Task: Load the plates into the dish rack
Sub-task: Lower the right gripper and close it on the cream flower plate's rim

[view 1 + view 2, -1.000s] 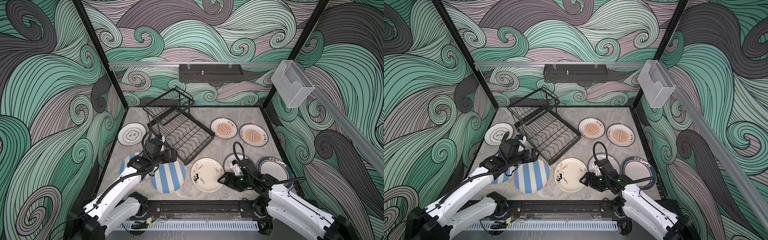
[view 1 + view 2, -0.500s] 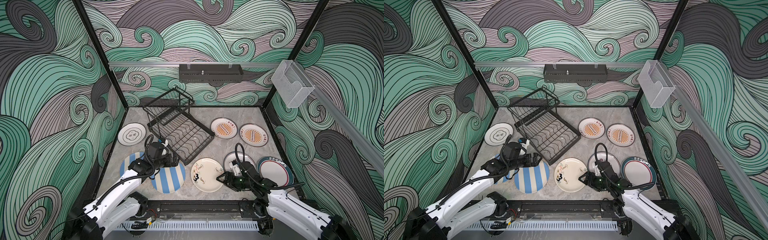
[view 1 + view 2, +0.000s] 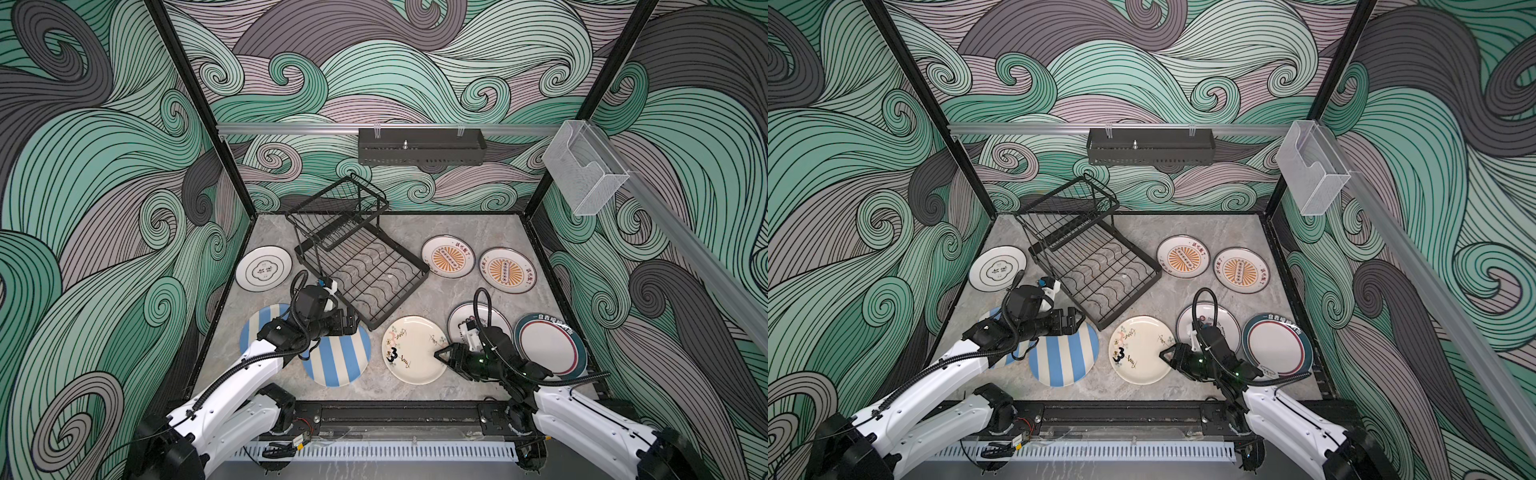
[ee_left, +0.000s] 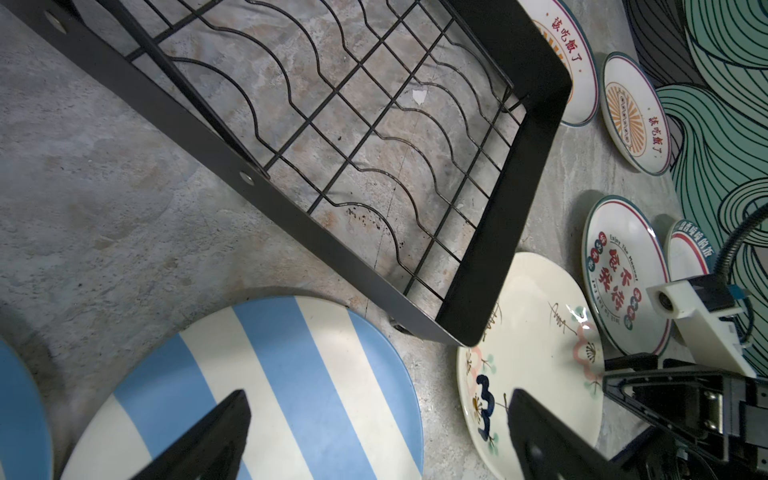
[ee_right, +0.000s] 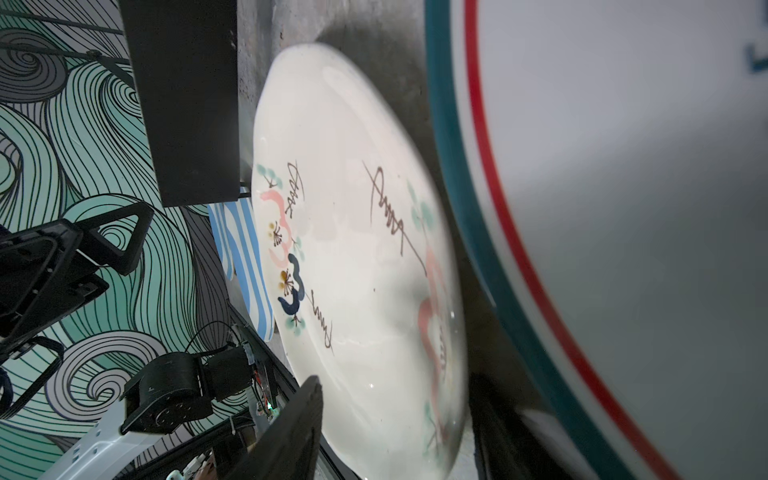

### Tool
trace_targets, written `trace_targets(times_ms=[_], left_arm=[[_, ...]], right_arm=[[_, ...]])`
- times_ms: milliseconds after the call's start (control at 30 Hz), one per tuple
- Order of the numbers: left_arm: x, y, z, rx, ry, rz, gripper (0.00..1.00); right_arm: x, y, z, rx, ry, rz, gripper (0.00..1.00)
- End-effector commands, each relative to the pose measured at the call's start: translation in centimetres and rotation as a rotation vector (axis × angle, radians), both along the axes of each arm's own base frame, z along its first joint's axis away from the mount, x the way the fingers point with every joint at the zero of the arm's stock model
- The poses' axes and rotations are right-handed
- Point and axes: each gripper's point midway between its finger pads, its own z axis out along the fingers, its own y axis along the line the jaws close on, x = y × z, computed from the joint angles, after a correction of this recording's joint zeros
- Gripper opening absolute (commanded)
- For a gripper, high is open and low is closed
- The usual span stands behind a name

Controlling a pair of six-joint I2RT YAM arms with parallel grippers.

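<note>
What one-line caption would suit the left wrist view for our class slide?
Open left tool hovers above a blue-striped plate, beside the corner of the black dish rack.

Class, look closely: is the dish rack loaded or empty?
Empty. The rack holds nothing in its wavy slots; all visible plates lie outside it.

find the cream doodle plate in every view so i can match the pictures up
In a top view: cream doodle plate lies front centre, right of the striped plate.
In a top view: same spot.
Left wrist: it lies just past the rack's corner.
Right wrist: it fills the middle, beside the teal-rimmed plate.
Shared landmark: the dish rack, whose black corner sits close by the plate's rim.
</note>
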Motion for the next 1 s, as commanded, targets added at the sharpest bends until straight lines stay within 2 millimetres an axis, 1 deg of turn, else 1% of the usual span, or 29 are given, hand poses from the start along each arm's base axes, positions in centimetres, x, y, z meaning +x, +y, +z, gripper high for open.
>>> trace_targets(times_ms=[0,200,333,467,600,633,667,767,967], left_arm=[[0.1,-0.4,0.3,-0.004,-0.016,-0.023,0.98],[0.3,-0.6,0.5,-0.015,-0.023,-0.019,0.98],[0.4,-0.6,0.5,-0.013,-0.026,-0.019,0.99],[0.6,-0.7,0.7,-0.017,-0.029,-0.017,0.99],[0.5,-0.7,0.7,-0.017,-0.027,-0.020,0.98],[0.5,-0.7,0.6,-0.012,-0.025,-0.022,0.99],[0.4,-0.6,0.6,-0.008,-0.024,-0.025,0.99],[0.5,-0.3,0.6,0.008,-0.025,-0.016,0.98],[0.8,-0.4,0.7,-0.004,-0.028,-0.003,0.99]], right_arm=[[-0.3,-1.5,-2.1,-0.065,0.032,-0.065,0.54],[-0.1,-1.6,-2.2,-0.061,0.006,-0.066,0.42],[0.1,-1.3,-2.2,-0.054,0.000,-0.057,0.40],[0.4,-1.2,-2.4,-0.068,-0.003,-0.050,0.33],[0.6,-1.1,-2.5,-0.076,0.000,-0.042,0.30],[0.6,-1.0,-2.5,-0.079,0.000,-0.038,0.27],[0.7,-1.0,-2.5,-0.080,-0.002,-0.035,0.24],[1.0,-0.9,-2.2,-0.080,-0.015,-0.036,0.21],[1.2,-1.2,-1.5,-0.077,-0.047,-0.052,0.13]])
